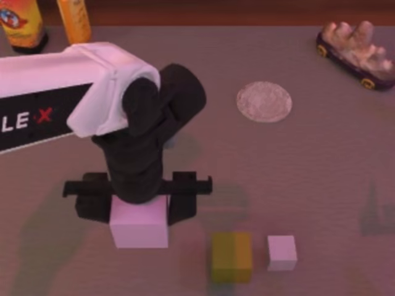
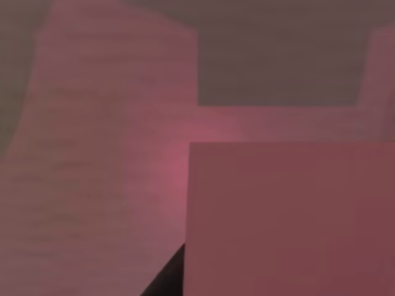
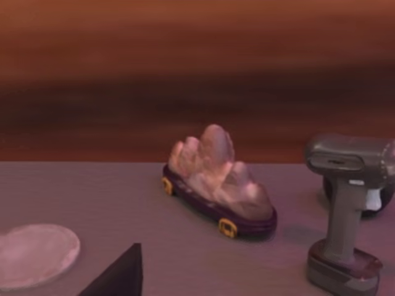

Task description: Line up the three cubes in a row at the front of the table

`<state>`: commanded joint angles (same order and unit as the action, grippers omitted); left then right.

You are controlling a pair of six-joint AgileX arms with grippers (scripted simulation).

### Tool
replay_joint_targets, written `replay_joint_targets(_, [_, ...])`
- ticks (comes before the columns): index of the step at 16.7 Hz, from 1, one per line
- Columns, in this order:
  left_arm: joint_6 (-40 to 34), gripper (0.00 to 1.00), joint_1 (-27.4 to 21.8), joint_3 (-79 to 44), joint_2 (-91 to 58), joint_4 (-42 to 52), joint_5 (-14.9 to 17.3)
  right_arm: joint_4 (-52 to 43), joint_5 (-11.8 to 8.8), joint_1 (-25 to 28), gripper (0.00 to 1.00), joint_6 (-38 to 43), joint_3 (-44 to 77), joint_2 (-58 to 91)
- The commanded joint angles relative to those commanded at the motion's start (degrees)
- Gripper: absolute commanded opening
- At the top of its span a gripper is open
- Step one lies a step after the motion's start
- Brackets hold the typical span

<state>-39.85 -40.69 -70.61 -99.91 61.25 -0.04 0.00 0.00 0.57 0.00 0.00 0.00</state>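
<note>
The pale pink cube is held in the left gripper above the front of the table, left of middle, around 7 o'clock from the table's centre in the top view, and it's the biggest of the three. Just at its 3 o'clock, a bit nearer the front edge, is the mustard-yellow cube, and right past that at 3 o'clock again is the small lilac-white cube, so all three run in a rough row with small gaps between them. The left gripper is straight down over the pink cube, its dark fingers spread to either side of the cube's back half, holding it. The left wrist view has the pink cube filling just its lower right. Further out, a round silvery disc lies at about 1 o'clock from the pink cube, a toy car with a lumpy load sits at the far right, and two bottles stand at the far left corner. The right wrist view shows the car, the disc and a grey drill-shaped tool.
</note>
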Motion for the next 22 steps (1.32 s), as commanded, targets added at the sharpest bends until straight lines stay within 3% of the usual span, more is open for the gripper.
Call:
replay_joint_targets(9, [-2.07, 0.00, -1.52, 3.43, 2.11, -1.89, -0.13, 0.00, 0.00, 0.00, 1.00, 0.00, 0.00, 0.00])
replay_joint_targets(16, [-2.11, 0.00, -1.69, 11.97, -2.90, -15.95, -0.04, 0.00, 0.00, 0.00, 1.00, 0.00, 0.00, 0.00])
replay_joint_targets(21, [-2.16, 0.00, -1.74, 12.82, -3.48, -17.19, -0.02, 0.00, 0.00, 0.00, 1.00, 0.00, 0.00, 0.00])
replay_joint_targets(22, [-2.16, 0.08, -1.74, 12.82, -3.48, -17.19, -0.02, 0.00, 0.00, 0.00, 1.00, 0.00, 0.00, 0.00])
